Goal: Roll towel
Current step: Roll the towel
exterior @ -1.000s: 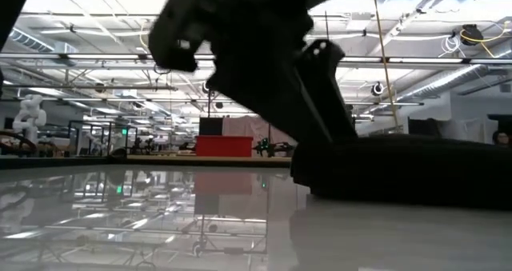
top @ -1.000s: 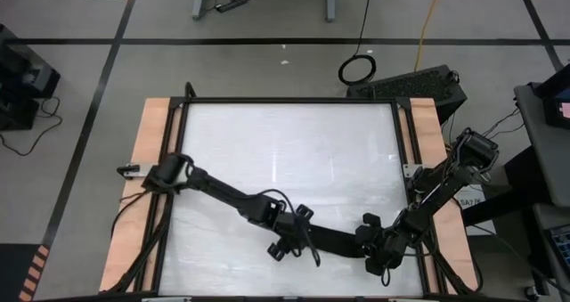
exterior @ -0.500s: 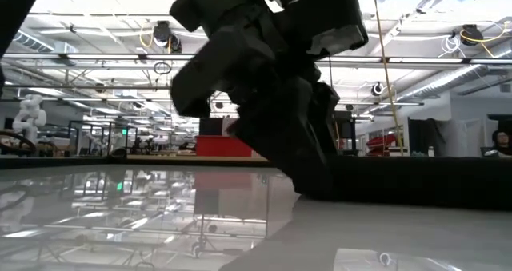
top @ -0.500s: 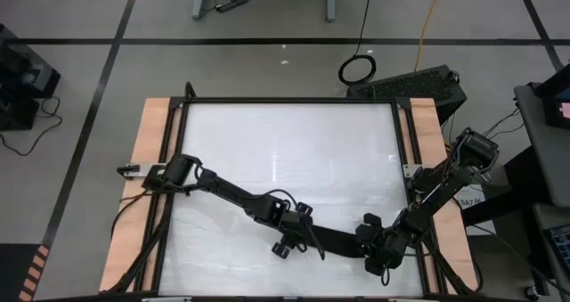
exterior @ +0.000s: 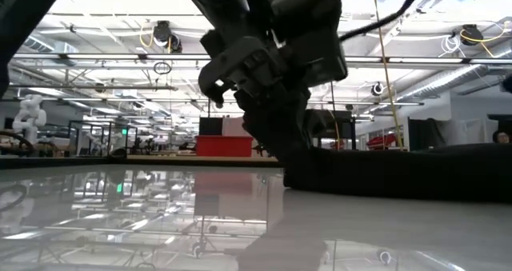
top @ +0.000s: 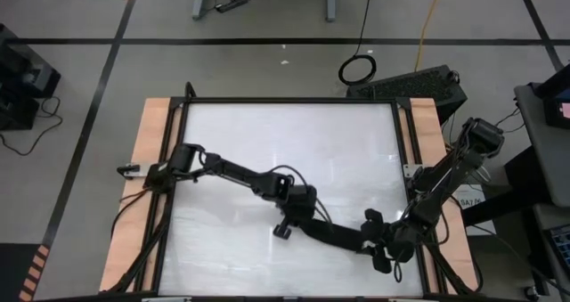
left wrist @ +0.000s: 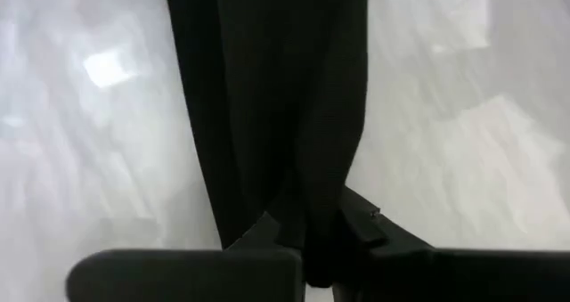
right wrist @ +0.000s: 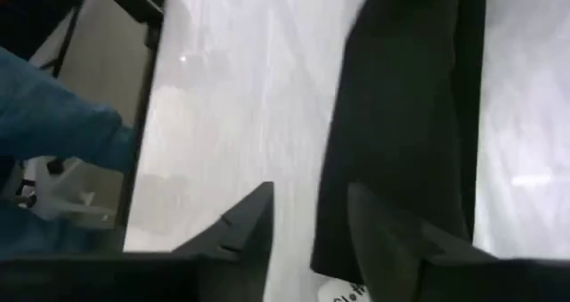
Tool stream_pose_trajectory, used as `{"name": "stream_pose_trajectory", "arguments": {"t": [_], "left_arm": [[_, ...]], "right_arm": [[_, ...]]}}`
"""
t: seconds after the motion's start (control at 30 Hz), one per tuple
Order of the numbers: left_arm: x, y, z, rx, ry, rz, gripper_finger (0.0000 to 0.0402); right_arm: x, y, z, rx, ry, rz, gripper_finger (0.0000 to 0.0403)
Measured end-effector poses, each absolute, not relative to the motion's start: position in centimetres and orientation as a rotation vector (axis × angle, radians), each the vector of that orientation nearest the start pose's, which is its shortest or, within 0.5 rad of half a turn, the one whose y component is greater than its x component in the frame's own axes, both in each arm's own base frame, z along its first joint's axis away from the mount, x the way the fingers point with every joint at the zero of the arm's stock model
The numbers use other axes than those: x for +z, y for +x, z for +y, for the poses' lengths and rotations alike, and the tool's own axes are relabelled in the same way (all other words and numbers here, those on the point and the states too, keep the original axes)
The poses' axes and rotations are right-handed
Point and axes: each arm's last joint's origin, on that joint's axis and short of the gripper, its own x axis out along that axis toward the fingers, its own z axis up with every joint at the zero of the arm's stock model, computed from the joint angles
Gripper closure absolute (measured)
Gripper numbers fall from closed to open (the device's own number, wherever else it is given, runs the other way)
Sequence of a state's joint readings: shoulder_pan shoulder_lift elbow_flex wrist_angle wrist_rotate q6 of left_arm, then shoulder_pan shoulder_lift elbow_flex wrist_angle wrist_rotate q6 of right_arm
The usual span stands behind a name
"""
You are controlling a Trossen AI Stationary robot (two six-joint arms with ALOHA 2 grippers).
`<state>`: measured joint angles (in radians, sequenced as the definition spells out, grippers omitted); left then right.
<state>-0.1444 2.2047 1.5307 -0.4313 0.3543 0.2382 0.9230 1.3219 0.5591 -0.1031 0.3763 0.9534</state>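
The towel [top: 338,235] is a narrow black band of bunched cloth lying on the white table near the near edge, slanting from my left gripper [top: 301,215] to my right gripper [top: 385,248]. In the left wrist view the towel [left wrist: 267,88] runs away from my left gripper [left wrist: 307,240], which is shut on its end. In the right wrist view my right gripper [right wrist: 307,213] stands open at the towel's [right wrist: 410,97] other end, one finger over the cloth's edge, beside the white tag [right wrist: 343,293]. The low view shows the towel [exterior: 400,175] as a thick band on the table. My left gripper pinches the towel's left end [left wrist: 307,204] between its two fingers, on gathered cloth of several layers. The fingers slant down at it from above. The band stretches away from them along the table. My right gripper: I cannot tell whether its finger [right wrist: 378,222] touches the towel.
Wooden side boards [top: 151,186] and a black frame [top: 289,100] border the table. The far half of the white table top [top: 285,142] has free room. A person's blue sleeve [right wrist: 53,115] shows beyond the table's edge in the right wrist view.
My left gripper has moved toward the table's far edge and has taken hold of the towel's left end. The towel slants much as it did before; its right end has stayed in place.
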Motion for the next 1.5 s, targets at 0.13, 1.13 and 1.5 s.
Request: {"name": "stream_pose_trajectory", "arguments": {"t": [0.13,1.13,1.5], "left_arm": [[12.4,44.1,-5.2,-0.578,-0.004,1.082,0.0384],[13.6,41.2,0.7,-0.452,0.01,1.349,0.0365],[14.2,39.8,3.0,-0.377,-0.021,1.472,0.0363]], "right_arm": [[16.5,15.3,18.1,0.144,0.317,0.792,0.0229],[11.7,21.8,11.1,-0.138,0.025,0.94,0.0365],[11.8,23.9,7.0,-0.121,0.054,0.969,0.032]]}}
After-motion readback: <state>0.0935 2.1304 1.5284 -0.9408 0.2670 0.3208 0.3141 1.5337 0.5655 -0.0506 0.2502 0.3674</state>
